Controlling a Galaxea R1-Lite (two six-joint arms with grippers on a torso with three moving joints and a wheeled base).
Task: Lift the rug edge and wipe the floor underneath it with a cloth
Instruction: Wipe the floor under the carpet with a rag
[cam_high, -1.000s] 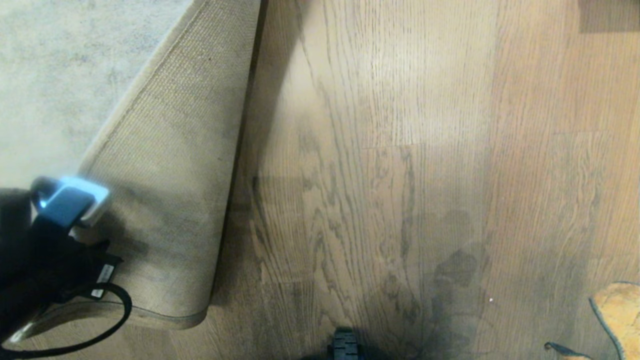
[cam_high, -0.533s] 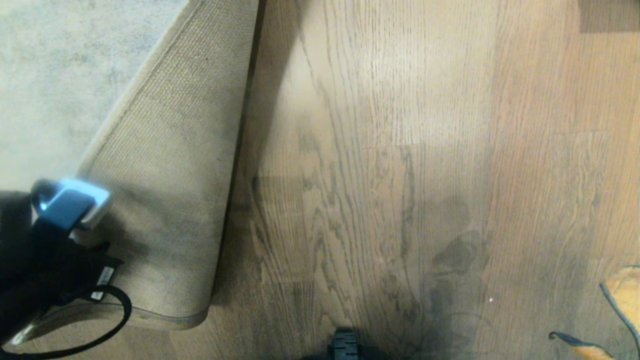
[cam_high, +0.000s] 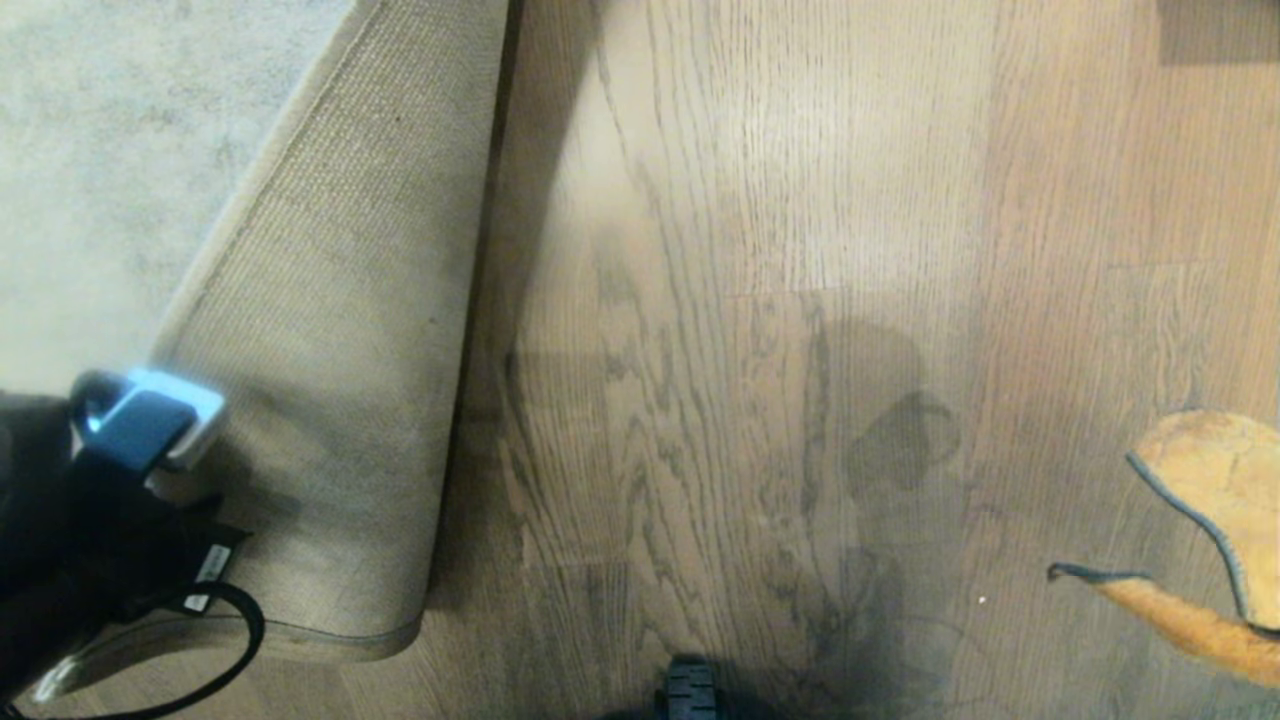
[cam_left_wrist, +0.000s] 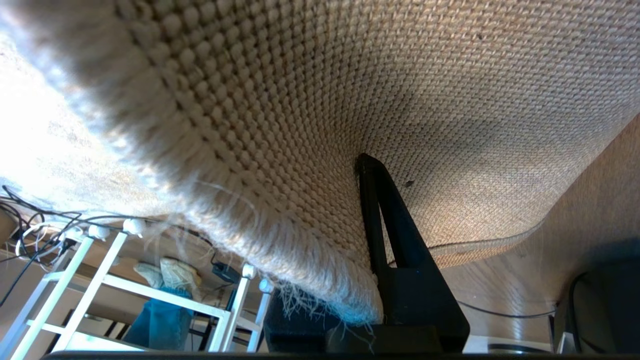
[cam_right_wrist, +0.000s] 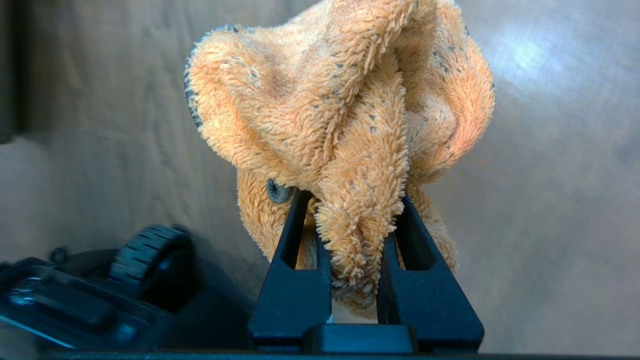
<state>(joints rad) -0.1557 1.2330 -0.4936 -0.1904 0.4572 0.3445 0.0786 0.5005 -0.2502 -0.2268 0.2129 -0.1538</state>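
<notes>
From the head view, the left gripper (cam_high: 150, 425) sits at the near left of the floor (cam_high: 760, 300), clamped on the rug edge (cam_high: 330, 330), which is folded back over the rug (cam_high: 110, 150) so the tan woven backing faces up. The folded flap is a long wedge, wide near the robot and narrowing away from it, its long axis running away from the robot and leaning slightly right. Right of the flap's fold line lies a broad stretch of bare wood planks. The cloth (cam_high: 1215, 500) hangs at the near right, well apart from the rug. A small black wheel (cam_high: 688, 692) shows at the near edge.

In the left wrist view, the left gripper (cam_left_wrist: 372, 240) has its jaws nearly together, pinching the rug edge (cam_left_wrist: 280, 165); one black finger (cam_left_wrist: 395, 235) presses against the woven backing, fringe trailing at the border. A white rack (cam_left_wrist: 115, 290) stands beyond.

In the right wrist view, the right gripper (cam_right_wrist: 352, 235) holds its jaws narrowly apart, pinched on a fold of the cloth (cam_right_wrist: 345, 115), which bunches out past the fingertips above the floor (cam_right_wrist: 550, 190).
</notes>
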